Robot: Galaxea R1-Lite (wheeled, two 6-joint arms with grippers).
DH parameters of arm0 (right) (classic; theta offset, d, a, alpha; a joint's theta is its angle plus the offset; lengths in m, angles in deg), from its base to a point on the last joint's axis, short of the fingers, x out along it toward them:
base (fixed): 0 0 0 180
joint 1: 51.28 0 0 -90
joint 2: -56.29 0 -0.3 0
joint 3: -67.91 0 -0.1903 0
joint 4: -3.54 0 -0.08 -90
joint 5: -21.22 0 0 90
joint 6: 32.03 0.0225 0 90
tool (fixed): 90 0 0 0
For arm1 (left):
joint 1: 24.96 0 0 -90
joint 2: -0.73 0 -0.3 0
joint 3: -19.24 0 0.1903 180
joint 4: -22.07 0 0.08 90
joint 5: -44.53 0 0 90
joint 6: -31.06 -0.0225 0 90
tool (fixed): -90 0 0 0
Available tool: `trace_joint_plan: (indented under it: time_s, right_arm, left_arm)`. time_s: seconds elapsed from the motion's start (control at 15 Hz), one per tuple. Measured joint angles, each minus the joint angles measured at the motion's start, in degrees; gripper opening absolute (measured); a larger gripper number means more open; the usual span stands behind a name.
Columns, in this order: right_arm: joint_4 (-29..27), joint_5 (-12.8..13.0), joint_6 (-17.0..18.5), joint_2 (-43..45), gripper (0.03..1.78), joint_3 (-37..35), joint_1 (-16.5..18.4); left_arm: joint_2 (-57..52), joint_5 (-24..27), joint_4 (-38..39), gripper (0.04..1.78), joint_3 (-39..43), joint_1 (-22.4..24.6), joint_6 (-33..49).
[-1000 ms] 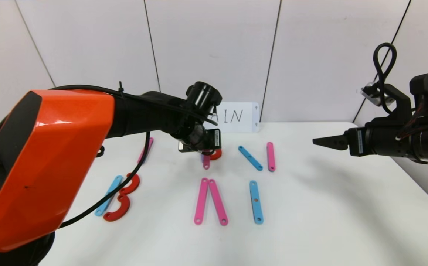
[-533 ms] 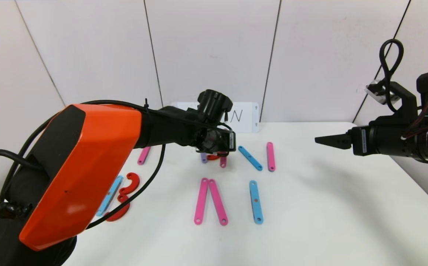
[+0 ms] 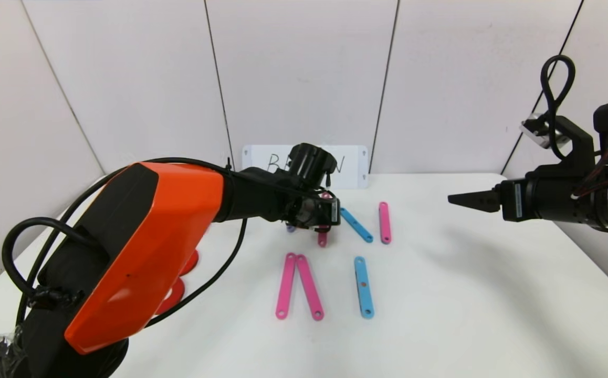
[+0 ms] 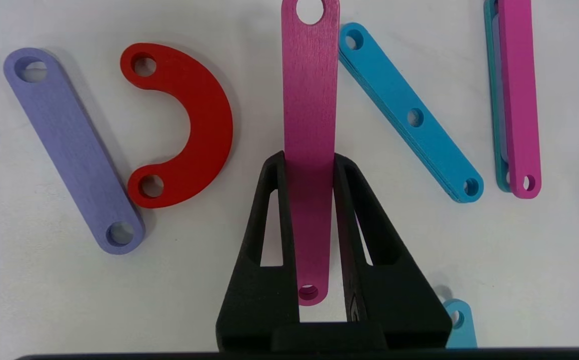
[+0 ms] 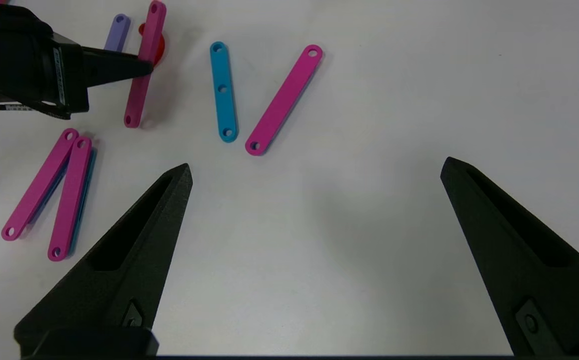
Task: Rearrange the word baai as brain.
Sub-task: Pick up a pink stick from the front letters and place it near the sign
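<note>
White panelled walls are standing behind a white table [image 3: 467, 315], and a white card [image 3: 354, 165] with handwriting is leaning against the wall at the far edge. Reaching forward from the near left toward the middle of the far half, the orange left arm is stretching low across the table, and the left gripper [image 4: 309, 162] is pointing down at the pieces. Its fingers [image 4: 274, 200] are clamping a pink bar [image 4: 309, 100] from both long edges, gripping around its middle, with one end running out past the fingertips and the other end lying back between the fingers. Beside that bar, a red half-ring [image 4: 189, 130] and a purple bar [image 4: 72, 150] are lying on one side, touching at one end, while a blue bar [image 4: 412, 115] is slanting on the other side with a second pink bar [image 4: 517, 95] beyond it. Nearer the robot, two pink bars [image 3: 299, 286] are forming a narrow V, touching at their far ends, next to a blue bar [image 3: 363, 286]. More red pieces are showing behind the left arm. Out at the right, the right gripper [image 5: 314, 175] is hovering above bare table, fingers spread wide, holding nothing.
</note>
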Motion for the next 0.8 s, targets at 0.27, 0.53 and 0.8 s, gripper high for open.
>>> trace_joint_plan:
  time_s: [0.27,0.53,0.8]
  right_arm:
    - [0.00,0.02,0.00,0.05,1.74,-0.07,0.00]
    - [0.02,0.00,0.02,0.02,1.74,-0.16,-0.04]
    - [0.02,0.02,0.02,0.05,1.74,-0.24,-0.06]
  left_arm:
    - [1.28,0.02,3.68,0.28,-0.04,-0.04,0.00]
    - [2.10,0.00,4.22,0.28,-0.04,-0.04,0.22]
    - [2.73,-0.22,4.32,0.28,-0.22,-0.06,0.05]
